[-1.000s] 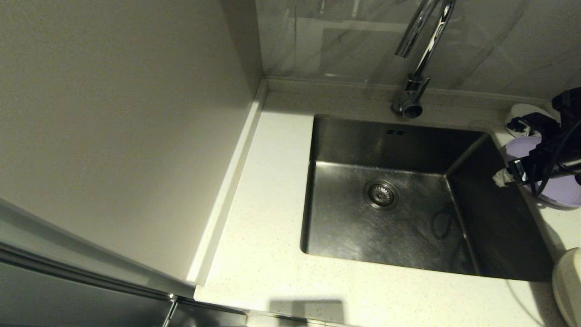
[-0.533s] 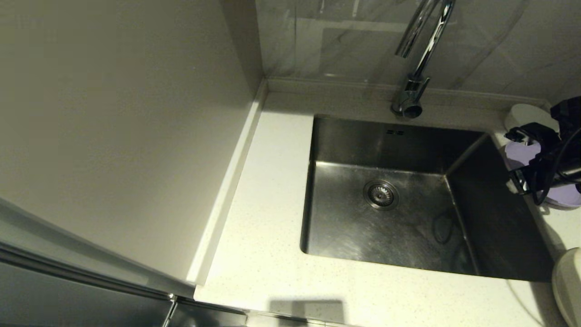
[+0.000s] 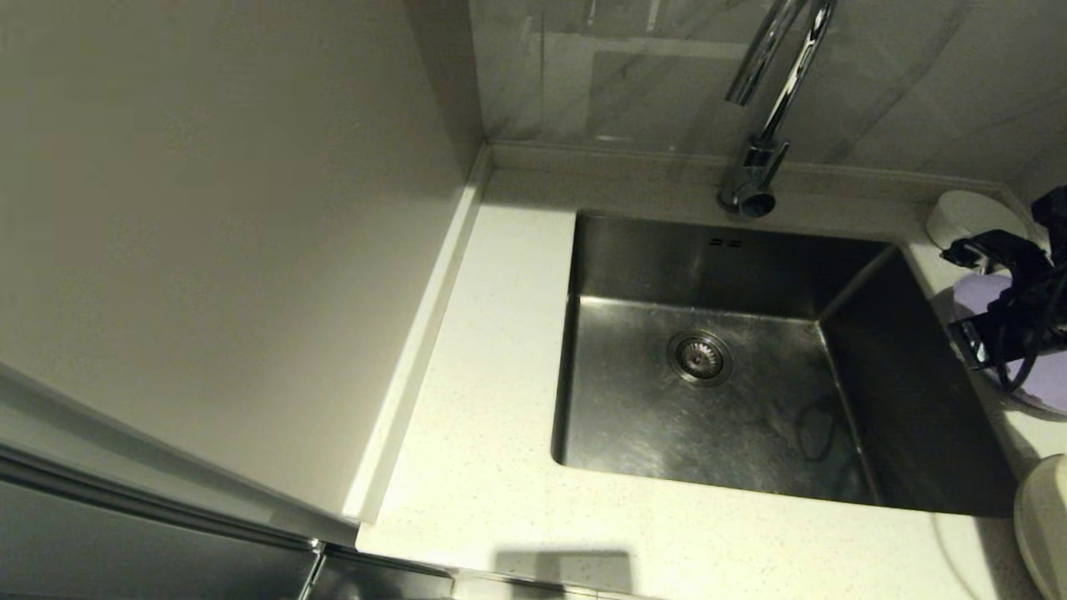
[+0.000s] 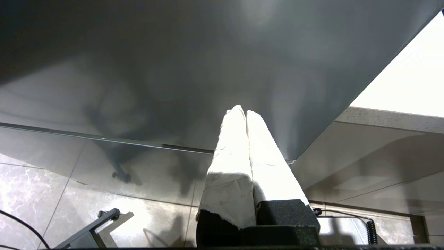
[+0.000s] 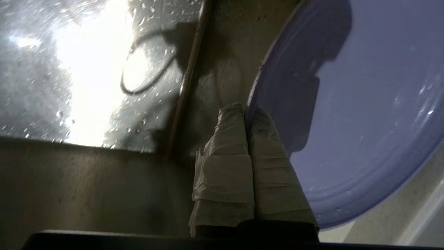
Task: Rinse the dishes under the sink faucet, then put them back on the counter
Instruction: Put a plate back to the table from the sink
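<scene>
gripping the lavender plate (image 5: 364, 114) by its rim, the right hand (image 5: 246, 111) has its fingers pinched closed on it, holding it over the desk (image 3: 517, 500) right of the sink (image 3: 750, 417). left hand (image 4: 245, 114) closed, empty, parked below.

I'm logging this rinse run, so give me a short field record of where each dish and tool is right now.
lavender plate: right of the sink, rim clamped by right tool
white bowl: on the counter, back right corner
cream plate: on the counter, front right
faucet: no water seen running
left tool: shut, empty, parked below the counter edge
</scene>
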Motion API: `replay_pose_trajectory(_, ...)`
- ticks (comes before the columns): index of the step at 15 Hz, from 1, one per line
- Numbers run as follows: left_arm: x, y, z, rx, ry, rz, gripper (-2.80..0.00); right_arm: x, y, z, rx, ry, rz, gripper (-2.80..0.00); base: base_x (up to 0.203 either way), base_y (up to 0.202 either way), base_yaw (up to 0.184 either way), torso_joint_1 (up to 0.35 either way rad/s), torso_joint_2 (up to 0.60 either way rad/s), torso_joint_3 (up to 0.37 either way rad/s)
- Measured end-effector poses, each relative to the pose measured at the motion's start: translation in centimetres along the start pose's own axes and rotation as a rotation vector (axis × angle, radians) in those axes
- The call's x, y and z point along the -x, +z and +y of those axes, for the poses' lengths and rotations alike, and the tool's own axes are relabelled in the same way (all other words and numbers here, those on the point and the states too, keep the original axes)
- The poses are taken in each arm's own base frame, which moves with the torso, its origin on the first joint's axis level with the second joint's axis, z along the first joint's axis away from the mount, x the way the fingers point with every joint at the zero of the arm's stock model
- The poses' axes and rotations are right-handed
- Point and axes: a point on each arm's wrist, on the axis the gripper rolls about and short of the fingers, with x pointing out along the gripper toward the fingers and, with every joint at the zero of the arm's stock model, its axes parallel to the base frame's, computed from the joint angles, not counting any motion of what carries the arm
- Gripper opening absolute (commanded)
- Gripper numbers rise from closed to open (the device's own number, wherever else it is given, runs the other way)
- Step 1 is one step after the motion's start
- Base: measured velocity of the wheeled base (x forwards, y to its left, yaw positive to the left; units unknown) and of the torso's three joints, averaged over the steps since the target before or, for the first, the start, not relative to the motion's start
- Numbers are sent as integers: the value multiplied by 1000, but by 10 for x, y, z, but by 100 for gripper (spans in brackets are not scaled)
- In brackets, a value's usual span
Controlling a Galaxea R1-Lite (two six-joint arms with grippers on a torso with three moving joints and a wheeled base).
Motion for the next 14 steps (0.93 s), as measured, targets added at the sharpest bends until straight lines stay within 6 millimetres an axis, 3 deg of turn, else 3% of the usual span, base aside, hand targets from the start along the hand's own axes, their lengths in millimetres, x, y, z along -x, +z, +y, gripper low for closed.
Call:
replay_pose_trajectory(4,0,0,0,1,0,0,-280,35,-18,12,100,96,-57,-280,0,0,0,0,0,0)
replay_pose_trajectory(8,0,0,0,1,0,0,-280,66,-25,40,178,159,-129,-280,0,0,0,0,0,0)
replay_pose_trajectory(14,0,0,0,0,0,0,-280,77,-48,84,258,194,-347,-280,0,0,0,0,0,0)
